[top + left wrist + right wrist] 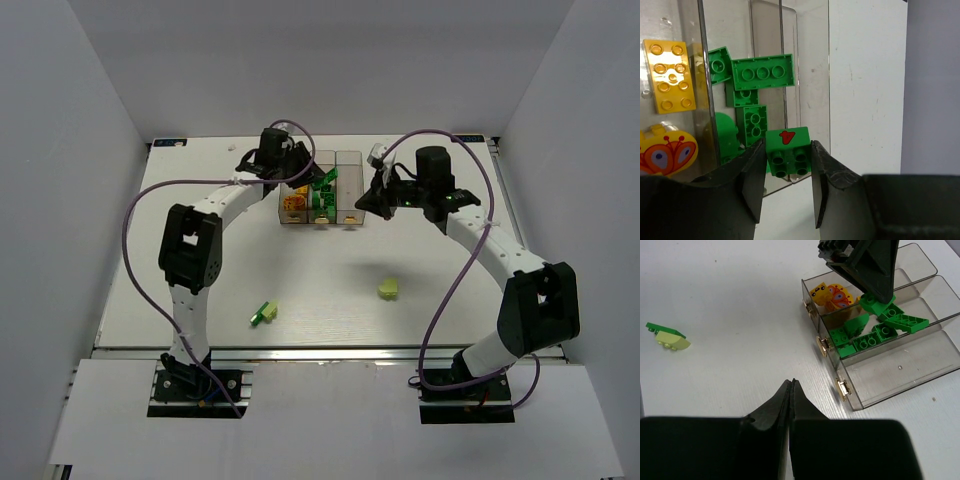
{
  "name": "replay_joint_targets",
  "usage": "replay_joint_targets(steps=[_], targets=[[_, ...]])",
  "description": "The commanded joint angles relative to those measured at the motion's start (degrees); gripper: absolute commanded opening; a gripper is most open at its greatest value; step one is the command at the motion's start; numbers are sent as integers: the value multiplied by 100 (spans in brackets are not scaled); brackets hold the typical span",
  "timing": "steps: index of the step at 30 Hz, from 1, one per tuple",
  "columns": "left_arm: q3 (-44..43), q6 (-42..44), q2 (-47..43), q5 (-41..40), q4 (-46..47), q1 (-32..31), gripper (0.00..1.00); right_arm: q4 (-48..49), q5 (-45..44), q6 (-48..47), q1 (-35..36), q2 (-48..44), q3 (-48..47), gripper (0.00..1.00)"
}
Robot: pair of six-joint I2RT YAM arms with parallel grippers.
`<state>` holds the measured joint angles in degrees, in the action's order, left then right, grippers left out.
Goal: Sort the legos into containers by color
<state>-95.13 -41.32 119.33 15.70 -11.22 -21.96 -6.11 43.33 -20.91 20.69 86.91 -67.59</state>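
- Your left gripper (786, 150) holds a green brick (788, 156) clamped between its fingers, above the middle container (935, 300) near the far edge of the tabletop (330, 270).
- Your right gripper (791, 386) has its fingers together, beside the containers (348, 190).

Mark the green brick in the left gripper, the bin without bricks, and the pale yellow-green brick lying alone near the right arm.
green brick (787, 152): left wrist view, its camera-facing side.
bin without bricks (890, 377): right wrist view, its bare floor.
pale yellow-green brick (389, 289): top view, its upper face.
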Motion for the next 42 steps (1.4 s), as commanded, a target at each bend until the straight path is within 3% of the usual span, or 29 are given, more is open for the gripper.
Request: replay_joint_targets(steps=[1,15,20,24,25,29,32,35,37,42], targets=[[-444,89,64,-138,-187,-63,32,215,-18,60,-30,-201,36,1],[-761,89,205,-410,-442,-98,62,233,-18,43,-65,-184,88,8],[-621,54,47,-401,-425,-107,66,14,175,-263,-65,-166,62,23],[-393,159,-339,-576,-450,-107,63,-618,1059,-1139,-74,-131,1,58],[-314,185,-462,-638,-477,-99,62,-828,1307,-1440,-65,-122,-17,61],[406,212,-1496,-1051,-521,-28,54,-2085,1986,-3057,31,18,-122,66],[1425,116,-2227,-1315,-267,77,35,-2666,1837,-3858,242,27,-96,66],[2453,45,-3194,-1491,-213,209,27,-3053,1548,-4429,575,45,-87,66],[3095,36,-3827,-1491,-275,297,28,-3342,1407,-4833,760,62,-79,67],[4124,28,-4856,-1920,-889,341,58,-3652,827,-5617,1708,238,-140,67]])
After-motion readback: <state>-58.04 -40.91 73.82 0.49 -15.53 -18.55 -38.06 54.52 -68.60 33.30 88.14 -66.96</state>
